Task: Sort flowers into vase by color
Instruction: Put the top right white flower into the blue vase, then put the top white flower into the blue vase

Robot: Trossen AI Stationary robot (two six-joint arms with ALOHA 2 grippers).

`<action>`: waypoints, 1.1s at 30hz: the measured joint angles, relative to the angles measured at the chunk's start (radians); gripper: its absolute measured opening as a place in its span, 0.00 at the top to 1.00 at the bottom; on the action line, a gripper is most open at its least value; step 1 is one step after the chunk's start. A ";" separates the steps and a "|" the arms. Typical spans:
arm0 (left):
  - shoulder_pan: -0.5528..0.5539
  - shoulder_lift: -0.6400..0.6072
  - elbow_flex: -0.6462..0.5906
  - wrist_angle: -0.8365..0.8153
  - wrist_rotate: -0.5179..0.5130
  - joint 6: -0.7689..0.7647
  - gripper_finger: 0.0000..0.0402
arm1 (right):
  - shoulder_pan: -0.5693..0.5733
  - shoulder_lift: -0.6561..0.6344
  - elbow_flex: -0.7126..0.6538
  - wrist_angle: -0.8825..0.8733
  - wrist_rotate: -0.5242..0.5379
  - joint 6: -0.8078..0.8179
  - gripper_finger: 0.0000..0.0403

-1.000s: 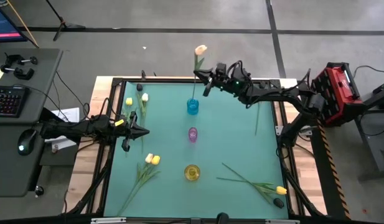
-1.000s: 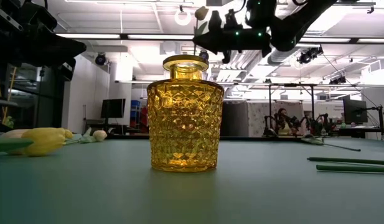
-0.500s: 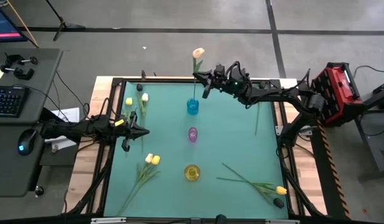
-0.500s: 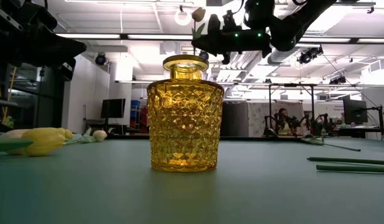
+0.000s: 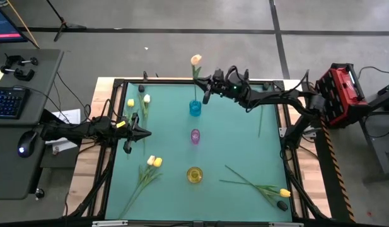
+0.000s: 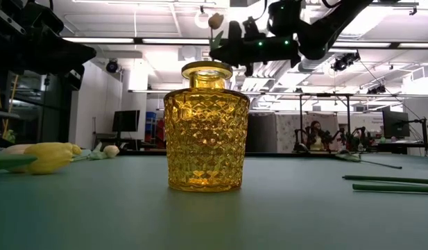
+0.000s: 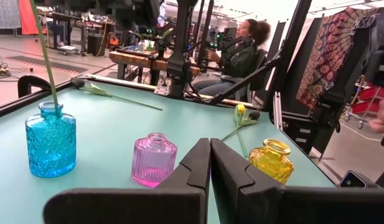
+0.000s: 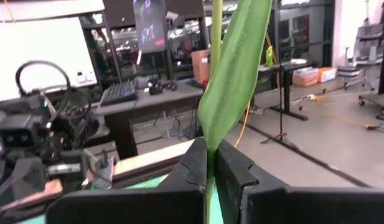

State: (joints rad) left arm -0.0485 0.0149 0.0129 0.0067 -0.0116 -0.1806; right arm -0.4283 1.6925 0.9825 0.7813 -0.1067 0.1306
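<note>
A peach-headed tulip (image 5: pixel 196 60) stands upright with its stem's lower end (image 7: pixel 42 62) in the blue vase (image 5: pixel 195 108). My right gripper (image 5: pixel 202 81) is shut on its stem above the vase, near the table's far edge; in the low view the gripper (image 6: pixel 227 45) and the bud (image 6: pixel 215 19) show above the yellow vase (image 6: pixel 205 128). My left gripper (image 5: pixel 144 132) is shut and holds nothing, above the table's left side, left of the pink vase (image 5: pixel 195 135). Other tulips lie flat on the table. My right gripper pinches the tulip's stem (image 8: pixel 210 163) between its two fingers, where a long green leaf (image 8: pixel 235 68) springs from it. The fingers come level from the table's right side and lie across the stem. The tulip stands nearly upright, its lower end in the blue vase's neck (image 7: pixel 50 107).
Tulips lie at the far left (image 5: pixel 138 99), the near left (image 5: pixel 153 162) and the near right (image 5: pixel 270 188), and a stem lies at the right (image 5: pixel 261 120). The yellow vase (image 5: pixel 194 175) stands nearest. The frame rail (image 5: pixel 156 81) runs round the table. People sit beyond the table's right side (image 7: pixel 238 53).
My right gripper has moved a little toward the table's left, still shut on the stem. The tulip's head has gone with it, so the flower has tipped leftward above the blue vase while its lower end stayed in the vase.
</note>
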 joint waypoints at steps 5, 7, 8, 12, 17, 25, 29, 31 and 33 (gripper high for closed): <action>0.000 0.000 0.000 0.000 0.000 0.000 1.00 | 0.013 0.011 0.000 -0.022 0.038 0.027 0.99; 0.000 0.000 0.000 0.000 0.000 0.000 1.00 | 0.012 0.011 0.000 -0.035 0.046 0.056 0.97; 0.000 0.000 0.000 0.000 0.000 0.000 1.00 | 0.011 0.011 0.000 -0.040 0.046 0.080 0.95; 0.000 0.000 0.000 0.000 0.000 0.000 1.00 | 0.012 0.003 0.000 -0.100 0.045 0.132 0.84; 0.000 0.000 0.000 0.000 0.000 0.000 1.00 | 0.013 -0.022 0.008 -0.240 0.033 0.133 0.61; 0.000 0.000 0.000 0.000 0.000 0.000 1.00 | 0.010 -0.097 0.072 -0.680 0.001 0.046 0.30; 0.000 0.000 0.000 0.000 0.000 0.000 1.00 | 0.010 -0.142 0.100 -0.912 -0.001 0.044 0.26; 0.000 0.000 0.000 0.000 0.000 0.000 1.00 | 0.010 -0.168 0.104 -1.014 -0.012 0.044 0.26; 0.000 0.000 0.000 0.000 0.000 0.000 1.00 | 0.010 -0.192 0.104 -1.120 -0.019 0.045 0.26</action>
State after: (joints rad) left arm -0.0486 0.0147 0.0132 0.0067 -0.0113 -0.1806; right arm -0.4178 1.5000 1.0863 -0.3388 -0.1254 0.1756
